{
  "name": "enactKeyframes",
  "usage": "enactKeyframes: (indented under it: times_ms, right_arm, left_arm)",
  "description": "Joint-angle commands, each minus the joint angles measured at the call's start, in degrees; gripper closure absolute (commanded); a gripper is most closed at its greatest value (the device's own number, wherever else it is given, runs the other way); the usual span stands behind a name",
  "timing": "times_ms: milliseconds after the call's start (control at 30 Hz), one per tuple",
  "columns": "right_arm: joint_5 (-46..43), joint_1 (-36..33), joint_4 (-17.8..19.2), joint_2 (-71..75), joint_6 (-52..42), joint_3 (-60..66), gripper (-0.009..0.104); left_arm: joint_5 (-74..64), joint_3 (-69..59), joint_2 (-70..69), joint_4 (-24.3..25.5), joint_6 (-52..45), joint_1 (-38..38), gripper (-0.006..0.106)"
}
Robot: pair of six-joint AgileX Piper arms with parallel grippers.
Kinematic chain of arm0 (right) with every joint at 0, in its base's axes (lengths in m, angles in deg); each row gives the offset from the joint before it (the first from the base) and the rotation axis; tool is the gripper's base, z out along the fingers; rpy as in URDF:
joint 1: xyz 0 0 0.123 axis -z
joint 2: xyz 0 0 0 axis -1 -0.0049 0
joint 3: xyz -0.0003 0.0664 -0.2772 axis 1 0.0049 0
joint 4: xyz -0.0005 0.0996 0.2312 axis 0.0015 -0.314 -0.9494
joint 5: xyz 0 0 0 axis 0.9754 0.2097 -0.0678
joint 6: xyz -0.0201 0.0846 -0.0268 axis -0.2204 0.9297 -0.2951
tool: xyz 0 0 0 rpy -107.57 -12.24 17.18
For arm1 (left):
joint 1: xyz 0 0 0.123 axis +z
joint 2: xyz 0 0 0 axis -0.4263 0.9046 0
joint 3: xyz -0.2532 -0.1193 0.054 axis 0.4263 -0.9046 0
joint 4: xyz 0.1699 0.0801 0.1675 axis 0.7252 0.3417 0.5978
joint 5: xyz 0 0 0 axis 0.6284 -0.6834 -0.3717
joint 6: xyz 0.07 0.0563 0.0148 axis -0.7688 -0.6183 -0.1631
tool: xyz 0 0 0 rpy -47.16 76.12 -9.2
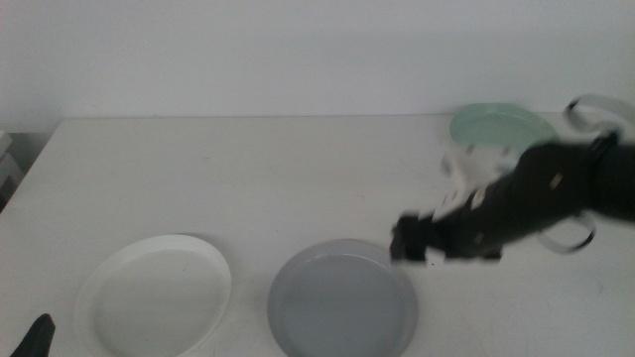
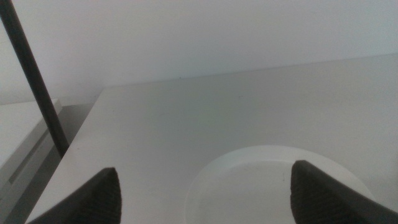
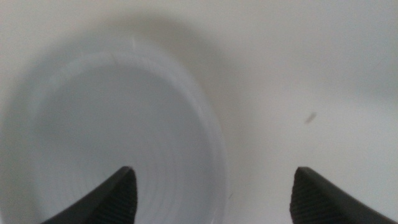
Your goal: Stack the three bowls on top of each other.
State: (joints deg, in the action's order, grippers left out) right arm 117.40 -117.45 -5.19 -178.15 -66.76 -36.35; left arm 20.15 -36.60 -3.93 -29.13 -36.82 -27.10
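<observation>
Near the front edge of the worktop (image 1: 248, 178): two of the three bowls are sitting side by side, apart from each other, nothing stacked yet.
Grey bowl (image 1: 342, 300): lying flat at front centre, its right rim just under the right gripper (image 1: 417, 243).
White bowl (image 1: 154, 296): lying flat at front left, below the left gripper (image 2: 205, 193) in that wrist view.
Mint green bowl (image 1: 501, 126): resting at the far right of the worktop, well apart from the other two and partly hidden behind the right arm.
Likely handling: the bowls look thin, light and stiff, probably plastic, with a smooth glossy surface that may be slipping in a weak pinch; not looking fragile.
Where to take hold: the low rim seems the only purchase, one jaw inside and one outside the lip.
Right gripper pose: reaching in from the right, low and angled down, with jaws spread wide and holding nothing; the grey bowl's rim is running between them in its wrist view.
Left gripper pose: waiting at the bottom left corner, jaws wide apart and empty.
</observation>
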Motion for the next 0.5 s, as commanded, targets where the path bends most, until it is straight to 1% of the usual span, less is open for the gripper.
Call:
enactKeyframes:
  times_ms: [0, 100, 200, 333, 467]
  right_arm:
    - [3.21, 3.83, 2.1, 4.89, -0.74, -5.64, 0.029]
    - [10.02, 9.44, 4.6, 5.08, -1.64, -12.13, 0.029]
    - [13.28, 15.59, 6.69, 4.2, -2.24, -18.39, 0.03]
    - [15.2, 24.51, 7.09, 1.11, -2.24, -25.72, 0.033]
    - [17.12, 31.41, 7.28, -4.93, -3.79, -33.78, 0.037]
  left_arm:
    - [4.47, 0.27, -0.72, -0.11, 0.29, -0.45, -0.004]
    - [4.47, 0.27, -0.72, -0.11, 0.29, -0.45, -0.004]
    - [4.47, 0.27, -0.72, -0.11, 0.29, -0.45, -0.004]
    - [4.47, 0.27, -0.72, -0.11, 0.29, -0.45, -0.004]
    - [4.47, 0.27, -0.72, -0.11, 0.29, -0.45, -0.004]
